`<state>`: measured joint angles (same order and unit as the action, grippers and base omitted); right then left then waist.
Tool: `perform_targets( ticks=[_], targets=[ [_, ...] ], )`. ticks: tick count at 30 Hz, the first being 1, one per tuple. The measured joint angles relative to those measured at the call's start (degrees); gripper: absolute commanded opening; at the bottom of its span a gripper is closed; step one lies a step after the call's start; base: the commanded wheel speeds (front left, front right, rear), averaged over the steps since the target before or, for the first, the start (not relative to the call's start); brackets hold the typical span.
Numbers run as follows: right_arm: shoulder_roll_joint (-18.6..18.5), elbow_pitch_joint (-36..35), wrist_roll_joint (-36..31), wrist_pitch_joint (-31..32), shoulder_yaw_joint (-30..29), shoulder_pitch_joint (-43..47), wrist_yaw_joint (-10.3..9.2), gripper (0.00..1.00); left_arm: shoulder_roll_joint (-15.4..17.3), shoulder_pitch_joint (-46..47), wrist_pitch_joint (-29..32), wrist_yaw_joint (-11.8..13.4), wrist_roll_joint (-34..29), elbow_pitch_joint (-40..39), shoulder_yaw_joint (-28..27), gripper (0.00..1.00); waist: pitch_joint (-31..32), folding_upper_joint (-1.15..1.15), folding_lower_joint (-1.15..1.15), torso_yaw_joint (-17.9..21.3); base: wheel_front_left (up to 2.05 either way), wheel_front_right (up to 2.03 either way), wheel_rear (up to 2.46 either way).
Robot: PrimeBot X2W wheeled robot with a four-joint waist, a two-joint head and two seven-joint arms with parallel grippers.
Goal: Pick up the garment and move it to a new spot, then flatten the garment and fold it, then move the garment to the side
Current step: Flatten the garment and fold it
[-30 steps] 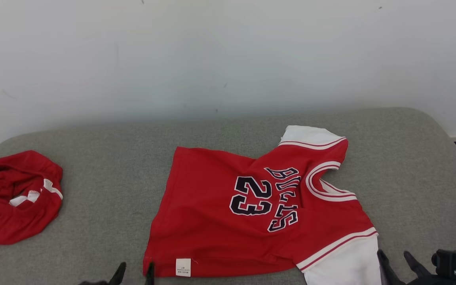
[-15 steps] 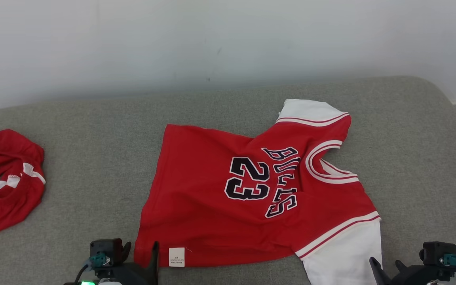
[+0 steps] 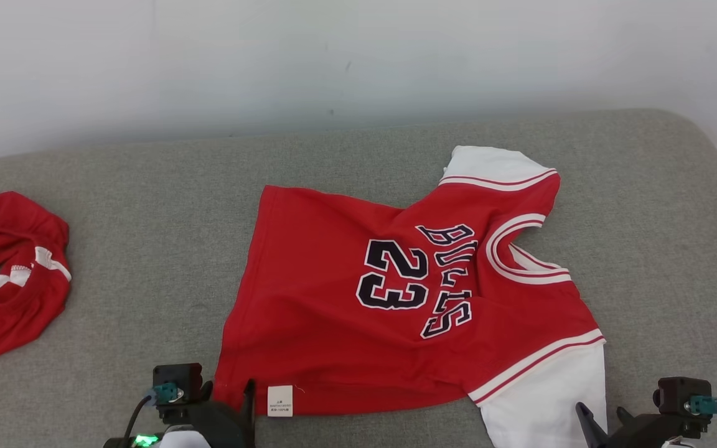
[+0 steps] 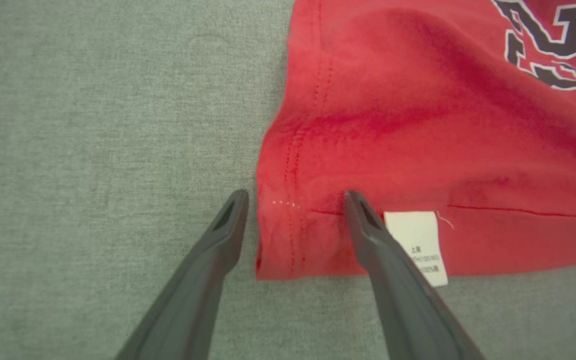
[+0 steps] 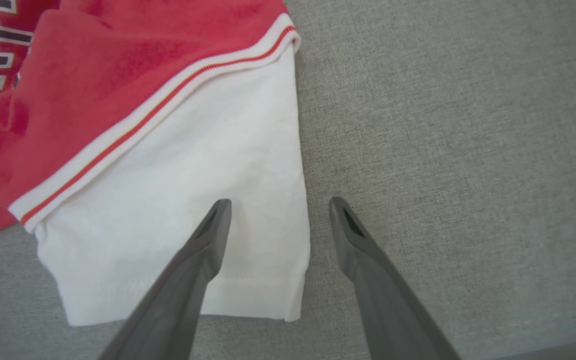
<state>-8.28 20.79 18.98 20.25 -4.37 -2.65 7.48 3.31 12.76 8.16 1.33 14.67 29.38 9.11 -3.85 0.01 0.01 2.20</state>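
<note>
The garment [image 3: 396,298] is a red jersey with white sleeves and black "BULLS 23" lettering. It lies spread but wrinkled on the grey cushion [image 3: 147,249], collar to the right. My left gripper [image 3: 228,397] is open at the jersey's near left hem corner. In the left wrist view the left gripper [image 4: 295,200] straddles that red hem corner [image 4: 288,235], beside a white label [image 4: 415,240]. My right gripper [image 3: 601,415] is open at the near white sleeve. In the right wrist view the right gripper [image 5: 279,205] straddles the white sleeve's [image 5: 193,200] outer edge.
A second red garment [image 3: 10,274] lies bunched at the cushion's left end. A white wall [image 3: 358,56] stands right behind the cushion. The cushion's rounded right end [image 3: 707,162] drops off to floor at the far right.
The head camera has tilted, shifting the whole picture. Both grippers have come up into view at the jersey's near edge, still open. The jersey lies as before.
</note>
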Motion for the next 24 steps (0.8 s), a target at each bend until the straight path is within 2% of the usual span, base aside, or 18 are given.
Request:
perform_targets(
  ticks=[1,2,3,13,24],
  targets=[
    [0.00,0.10,0.08,-0.10,0.08,0.00,0.00,1.00,-0.01,0.00,0.20,-0.01,0.07,-0.19,0.22,0.42,-0.01,0.00,-0.01,-0.03,0.00,0.00,0.00],
    [0.00,0.13,0.09,-0.09,0.18,0.00,0.00,1.00,-0.01,-0.01,0.18,-0.13,0.09,-0.43,0.42,0.13,-0.05,0.00,-0.01,-0.06,0.00,0.00,0.00],
    [0.00,0.15,0.11,-0.07,0.31,0.00,0.00,1.00,-0.02,-0.01,0.08,-0.19,0.09,-0.66,0.59,0.00,-0.09,0.00,-0.01,-0.09,0.00,0.00,0.00],
    [-0.76,-2.33,1.30,1.12,-0.56,0.78,0.00,1.00,-0.02,-0.63,-2.27,0.79,0.15,-2.75,1.54,0.00,-1.53,0.00,-0.01,-0.70,0.00,0.00,0.00],
    [-0.79,-2.54,1.23,2.13,-1.62,1.08,0.00,1.00,-0.32,-1.47,-5.19,2.44,3.11,-4.81,4.76,0.00,-5.09,-0.01,-0.01,-2.09,0.00,0.00,0.00]
  ],
)
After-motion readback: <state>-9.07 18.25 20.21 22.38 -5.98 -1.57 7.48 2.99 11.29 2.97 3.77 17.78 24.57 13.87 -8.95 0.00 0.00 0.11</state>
